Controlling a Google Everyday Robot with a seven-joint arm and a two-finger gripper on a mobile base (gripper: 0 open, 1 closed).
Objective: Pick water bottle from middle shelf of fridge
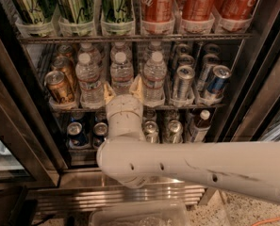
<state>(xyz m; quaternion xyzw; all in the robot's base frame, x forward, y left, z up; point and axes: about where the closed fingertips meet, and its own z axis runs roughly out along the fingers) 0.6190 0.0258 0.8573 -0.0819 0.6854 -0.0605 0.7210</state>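
The fridge (pixel 17 126) stands open in front of me. Its middle shelf (pixel 186 106) holds three clear water bottles with white caps in the front row, left (pixel 89 79), middle (pixel 121 72) and right (pixel 154 76), with more behind. My gripper (pixel 123 88) is at the front edge of this shelf, right below the middle bottle. It is open, with one tan finger (pixel 108 93) left of the bottle's base and the other (pixel 138 84) right of it. The white wrist hides the bottle's lowest part.
Gold cans (pixel 58 86) stand left of the bottles and blue-silver cans (pixel 217 81) on the right. Tall green cans (pixel 76 4) and red cans (pixel 158 1) fill the rack above. Short cans and a dark bottle (pixel 199 125) are below. A clear bin (pixel 139 215) sits at the bottom.
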